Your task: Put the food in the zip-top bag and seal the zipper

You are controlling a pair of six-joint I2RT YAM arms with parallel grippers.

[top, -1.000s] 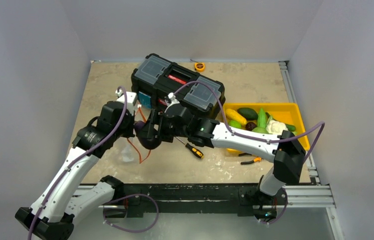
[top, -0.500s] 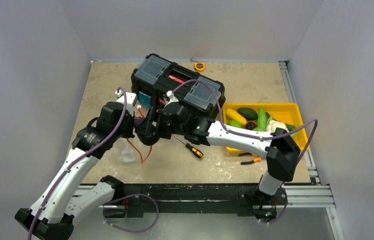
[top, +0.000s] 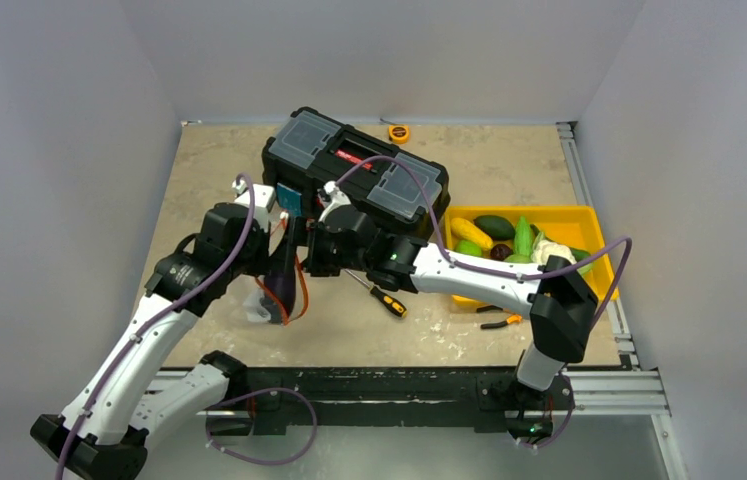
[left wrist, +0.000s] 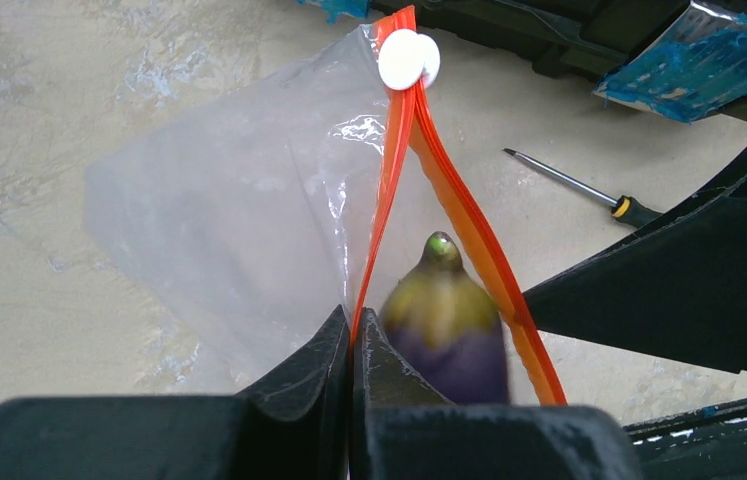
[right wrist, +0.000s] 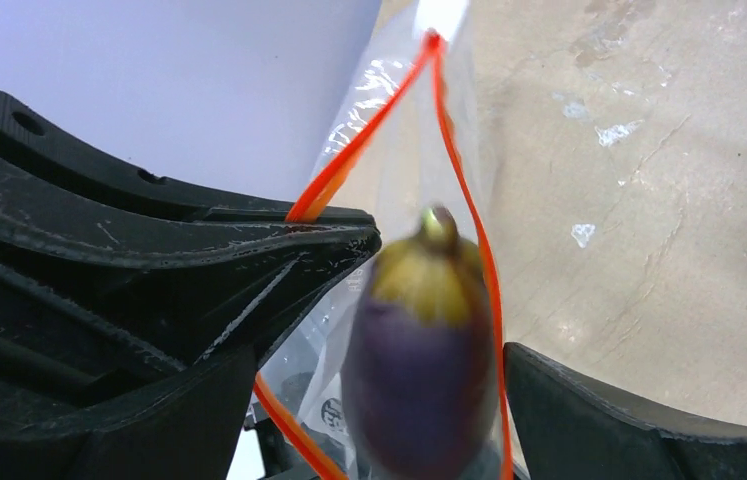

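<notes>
My left gripper (left wrist: 354, 320) is shut on one side of the orange-red zipper (left wrist: 394, 170) and holds the clear zip-top bag (left wrist: 239, 220) up with its mouth spread. A purple eggplant (left wrist: 444, 320) with a yellow-green cap sits blurred in the mouth, between the two zipper strips. In the right wrist view, the eggplant (right wrist: 419, 350) lies between the spread fingers of my right gripper (right wrist: 399, 390), with a gap on each side. From the top, the eggplant (top: 287, 278) hangs upright below both grippers, in front of the toolbox.
A black toolbox (top: 354, 170) stands right behind the grippers. A yellow tray (top: 589, 225) at the right holds more food (top: 494, 228). A screwdriver (top: 381, 293) and pliers (top: 499, 322) lie on the table. An orange tape measure (top: 399, 133) lies at the back.
My right gripper has opened and let go of the eggplant. The eggplant has dropped lower into the bag's mouth. My left gripper has kept its hold on the bag.
</notes>
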